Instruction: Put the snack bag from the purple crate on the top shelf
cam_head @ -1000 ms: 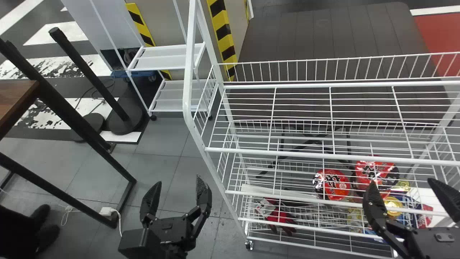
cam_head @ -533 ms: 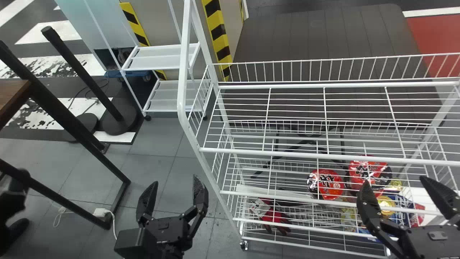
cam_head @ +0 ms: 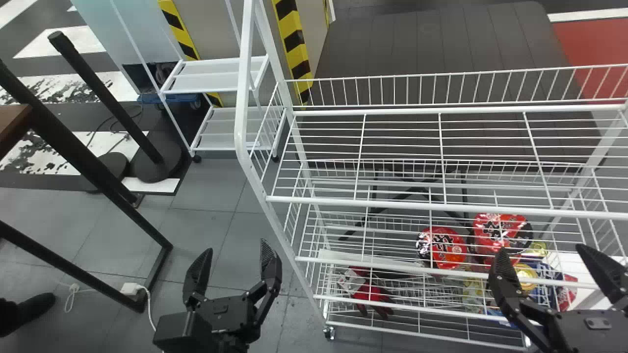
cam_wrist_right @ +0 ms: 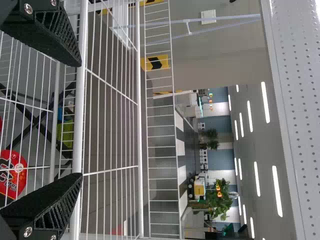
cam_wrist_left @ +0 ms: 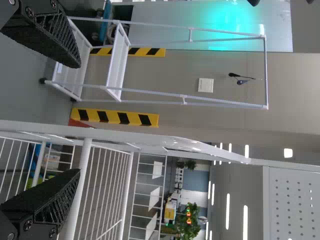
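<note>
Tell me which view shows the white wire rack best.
The head view: it shows the white wire rack with stacked shelves and a caster. The left wrist view catches one end close up; the right wrist view, shelf bars and back railing.

Rack (cam_head: 240, 122) sits farther left in the head view, table (cam_head: 13, 122) too, left gripper (cam_head: 236, 245) and right gripper (cam_head: 541, 247) slightly so
</note>
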